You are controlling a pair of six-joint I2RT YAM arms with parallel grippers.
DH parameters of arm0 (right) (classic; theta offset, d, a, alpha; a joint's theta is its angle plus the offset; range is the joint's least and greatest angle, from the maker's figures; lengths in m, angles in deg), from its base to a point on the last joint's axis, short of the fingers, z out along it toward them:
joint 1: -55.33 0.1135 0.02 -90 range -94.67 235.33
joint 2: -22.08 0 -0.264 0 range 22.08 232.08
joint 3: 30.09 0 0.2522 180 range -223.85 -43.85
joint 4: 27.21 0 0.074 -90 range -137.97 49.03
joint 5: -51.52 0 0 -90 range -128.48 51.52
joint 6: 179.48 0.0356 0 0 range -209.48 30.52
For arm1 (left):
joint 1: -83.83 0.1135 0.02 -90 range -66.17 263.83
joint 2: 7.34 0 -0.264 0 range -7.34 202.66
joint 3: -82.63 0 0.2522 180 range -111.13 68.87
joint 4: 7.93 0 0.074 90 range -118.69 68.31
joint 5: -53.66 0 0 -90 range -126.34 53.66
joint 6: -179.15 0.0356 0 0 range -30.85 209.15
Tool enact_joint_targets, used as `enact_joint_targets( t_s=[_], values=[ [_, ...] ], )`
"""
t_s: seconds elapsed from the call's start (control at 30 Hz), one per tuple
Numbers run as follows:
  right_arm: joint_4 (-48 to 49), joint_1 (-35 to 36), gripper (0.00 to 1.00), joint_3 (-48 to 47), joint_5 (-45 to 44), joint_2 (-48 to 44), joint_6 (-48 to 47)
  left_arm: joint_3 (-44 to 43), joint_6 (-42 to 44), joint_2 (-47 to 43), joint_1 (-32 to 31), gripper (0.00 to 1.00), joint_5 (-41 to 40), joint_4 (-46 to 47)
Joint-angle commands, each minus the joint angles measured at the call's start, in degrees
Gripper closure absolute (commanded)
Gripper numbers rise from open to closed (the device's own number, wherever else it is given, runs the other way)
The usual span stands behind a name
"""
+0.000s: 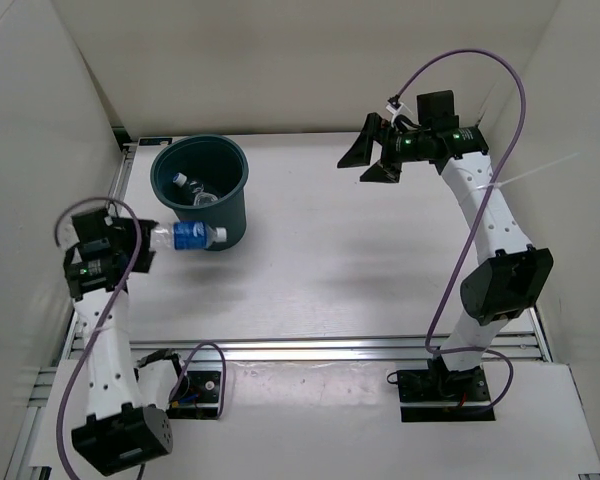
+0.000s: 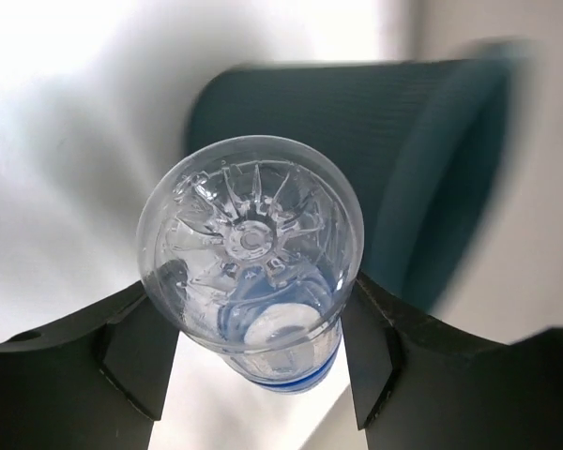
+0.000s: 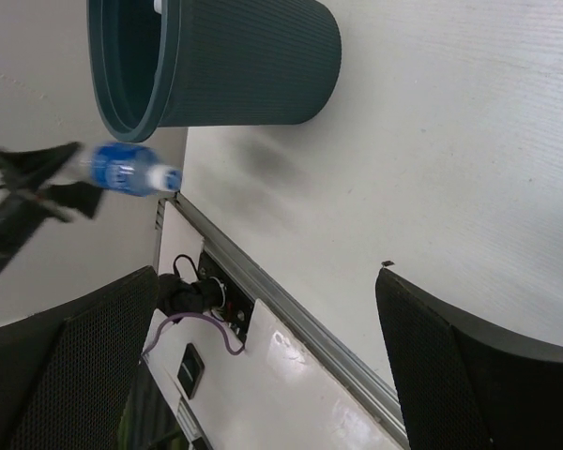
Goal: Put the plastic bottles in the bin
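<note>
Teal ribbed plastic bin (image 1: 232,212) held clear bottles (image 1: 202,197) at far left, the right gripper (image 1: 372,162) hung wide open, empty, while the left gripper (image 1: 148,240) clamped a clear blue-labelled plastic bottle (image 1: 188,236) just outside it, print unreadable, its star-moulded base shown only in the left wrist view.

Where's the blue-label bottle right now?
Top view, left side: the blue-label bottle is held sideways by its base in the left gripper, cap toward the bin, not inside it.
</note>
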Motion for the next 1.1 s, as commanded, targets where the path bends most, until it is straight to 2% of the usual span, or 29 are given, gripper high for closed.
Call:
enact_joint_targets(
  t_s=[0.0, 0.1, 0.17, 0.27, 0.33, 0.4, 0.53, 0.6, 0.63, 0.67, 0.73, 0.8, 0.83, 0.93, 1.07],
  values=[
    [2.2, -0.2, 0.0, -2.5, 2.7, 0.7, 0.6, -16.1, 8.0, -1.7, 0.2, 0.57, -9.0, -9.5],
    [2.2, -0.2, 0.0, -3.1, 3.3, 1.8, 1.2, -27.6, 11.3, 1.7, 0.2, 0.57, -12.2, -8.1],
    [2.8, -0.2, 0.0, -3.7, 4.0, 2.4, 1.8, -31.4, 12.7, 4.1, 0.2, 0.55, -11.5, -3.0],
    [3.3, -0.2, 0.0, -4.4, 5.1, 2.9, 2.9, -38.8, 15.7, 12.2, 0.2, 0.52, -9.7, 1.6],
    [3.3, -0.2, 0.0, -4.9, 5.1, 3.5, 2.9, -45.4, 18.6, 19.5, -2.5, 0.52, -10.5, 1.6],
    [3.3, -0.2, 0.0, -5.4, 5.6, 4.0, 2.9, -48.0, 21.6, 23.5, -6.9, 0.49, -14.0, 1.6],
    [3.3, -0.2, 0.0, -6.0, 5.1, 3.4, 2.9, -50.5, 22.7, 29.4, -12.3, 0.43, -14.5, 2.2],
    [3.3, -0.2, 0.0, -6.0, 5.1, 2.7, 2.9, -50.5, 24.0, 31.5, -14.6, 0.28, -14.5, 2.2],
    [3.3, -0.2, 0.0, -5.4, 4.6, 2.7, 2.9, -50.5, 24.8, 31.5, -16.7, 0.05, -14.5, 2.2],
    [3.3, -0.2, 0.0, -5.3, 4.6, 2.2, 2.4, -51.0, 25.4, 32.1, -17.8, 0.0, -15.3, 2.2],
    [3.3, -0.8, 0.0, -4.2, 4.0, 1.7, 2.4, -51.0, 25.4, 30.6, -20.4, 0.0, -21.8, 0.1],
    [2.7, -1.4, 0.0, -3.6, 4.0, 0.5, 1.9, -47.6, 25.4, 25.2, -21.1, 0.0, -26.8, 0.1],
    [2.7, -1.4, 0.0, -3.6, 4.0, 0.5, 1.8, -45.6, 25.4, 22.9, -21.8, 0.0, -32.2, 0.6],
    [2.7, -1.4, 0.0, -3.1, 2.8, 0.0, 2.5, -32.6, 25.4, 12.3, -21.3, 0.0, -43.8, 0.7],
    [2.0, -1.9, 0.0, -3.1, 0.8, 0.0, 3.2, -9.1, 23.3, -2.1, -18.4, 0.0, -44.8, 0.7]
  ],
)
